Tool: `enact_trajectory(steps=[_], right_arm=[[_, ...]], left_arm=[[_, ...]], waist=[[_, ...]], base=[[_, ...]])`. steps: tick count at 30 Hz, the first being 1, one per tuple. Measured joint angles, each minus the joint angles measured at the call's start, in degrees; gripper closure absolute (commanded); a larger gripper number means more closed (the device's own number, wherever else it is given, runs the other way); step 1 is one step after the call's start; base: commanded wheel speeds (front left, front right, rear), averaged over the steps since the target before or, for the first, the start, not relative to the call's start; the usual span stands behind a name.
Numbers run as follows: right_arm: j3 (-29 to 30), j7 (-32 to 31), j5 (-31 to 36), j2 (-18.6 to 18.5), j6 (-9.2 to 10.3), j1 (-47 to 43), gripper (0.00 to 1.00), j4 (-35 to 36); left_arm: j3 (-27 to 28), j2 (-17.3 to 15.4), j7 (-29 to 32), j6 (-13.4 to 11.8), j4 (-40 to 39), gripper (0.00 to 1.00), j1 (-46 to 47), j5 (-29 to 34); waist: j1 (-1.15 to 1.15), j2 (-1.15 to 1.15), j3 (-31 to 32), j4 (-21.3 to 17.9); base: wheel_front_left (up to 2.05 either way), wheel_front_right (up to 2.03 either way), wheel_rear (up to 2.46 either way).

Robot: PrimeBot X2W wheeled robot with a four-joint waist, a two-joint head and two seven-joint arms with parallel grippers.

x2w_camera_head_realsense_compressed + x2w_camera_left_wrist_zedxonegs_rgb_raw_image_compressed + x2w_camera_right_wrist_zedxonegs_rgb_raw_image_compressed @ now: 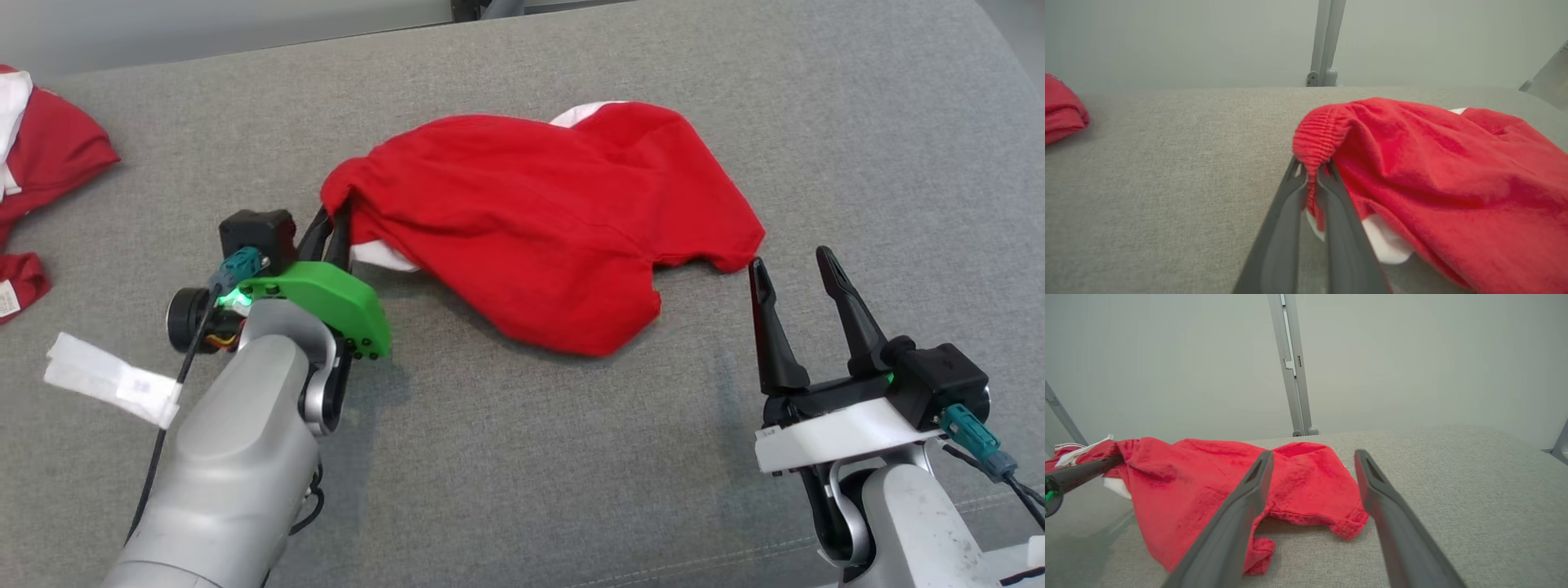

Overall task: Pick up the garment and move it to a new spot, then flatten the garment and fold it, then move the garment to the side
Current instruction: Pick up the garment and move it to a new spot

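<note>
garment (539, 220): crumpled mid-pad (522, 457), one end raised | left gripper (333, 220): clamped on its ribbed edge, likely about to release it | right gripper (790, 263): spread wide, empty, just beside the hem corner, probably poised to grab

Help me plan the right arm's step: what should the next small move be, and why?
Probably ease the right end effector forward and close it on the nearest hem corner of the red garment. It stands open just short of that corner, while the left end effector is shut on the elastic edge.
</note>
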State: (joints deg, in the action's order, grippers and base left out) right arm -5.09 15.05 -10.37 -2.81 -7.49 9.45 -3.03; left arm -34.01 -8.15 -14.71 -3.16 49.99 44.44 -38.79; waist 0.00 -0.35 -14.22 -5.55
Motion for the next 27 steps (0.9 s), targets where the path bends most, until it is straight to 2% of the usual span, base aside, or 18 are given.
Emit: enact_trajectory(steps=[10, 13, 14, 15, 16, 27], right_arm=[[-0.2, 0.0, 0.6, 0.0, 0.00, -0.4, 0.00, -0.5], [-0.4, 0.0, 0.7, 0.0, 0.00, -0.5, 0.00, -0.7], [-0.6, 0.0, 0.8, 0.0, 0.00, -0.7, 0.00, -0.9], [-0.6, 0.0, 0.8, 0.0, 0.00, -0.9, 0.00, -1.0], [-0.7, 0.0, 0.9, 0.0, 0.00, -1.0, 0.00, -1.1], [0.0, 0.0, 1.3, 0.0, 0.00, -2.5, 0.00, -1.7]], left_arm=[[4.6, -0.5, -0.3, 0.1, 3.9, 1.00, -5.4, 0.1], [5.6, 0.1, -0.3, 0.4, 4.2, 0.73, -7.2, 0.6], [6.3, 0.5, -0.3, 0.5, 4.1, 0.47, -8.3, 0.9], [6.8, 0.6, -0.3, 0.6, 3.9, 0.13, -8.7, 1.1], [7.4, 0.6, -0.3, 0.7, 3.6, 0.00, -9.2, 1.4], [14.5, 0.9, -0.4, 2.3, -3.9, 0.00, -16.1, 6.5]], waist=[[0.00, 0.00, 1.0, 1.1], [0.00, 0.00, 1.5, 1.1], [0.00, 0.00, 1.8, 1.1], [0.00, 0.00, 2.0, 1.0], [0.00, 0.00, 2.2, 1.0], [0.00, 0.00, 5.1, 1.3]], base=[[0.00, 0.00, 0.00], [0.00, 0.00, 0.00], [0.00, 0.00, 0.00], [0.00, 0.00, 0.00], [0.00, 0.00, 0.00], [0.00, 0.00, 0.00]])
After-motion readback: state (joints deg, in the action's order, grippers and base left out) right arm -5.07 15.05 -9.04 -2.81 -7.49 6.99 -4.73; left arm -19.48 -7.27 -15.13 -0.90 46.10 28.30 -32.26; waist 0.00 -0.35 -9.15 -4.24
